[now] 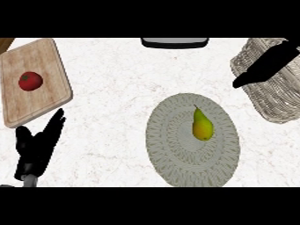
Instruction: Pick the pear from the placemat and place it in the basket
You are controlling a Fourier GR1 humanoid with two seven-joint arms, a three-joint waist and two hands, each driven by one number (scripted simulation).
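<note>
Pear: it lies on the middle of the round woven placemat, stem pointing to the far edge of the worktop. Nothing touches it.

Basket: wicker, at the worktop's far right corner, just beyond the placemat's right rim. I see no fruit in it.

My right hand: it hangs over the basket's near-left rim, well apart from the pear. It reads as a dark tapered shape, so I cannot tell how it is set, only that it holds nothing I can see.

My left hand: at rest by the worktop's near left edge, fingers straight and spread, empty.

Progress: by my judgement nothing is done yet. The pear is not picked up; the reach, the grasp, the carry and the drop into the basket all remain.

Hidden or unclear: the basket's right side runs out of view, and my right hand covers part of its inside. A dark object at the far edge is cut off; I cannot name it.

Bystanders: a tomato on a wooden cutting board at the far left.
</note>
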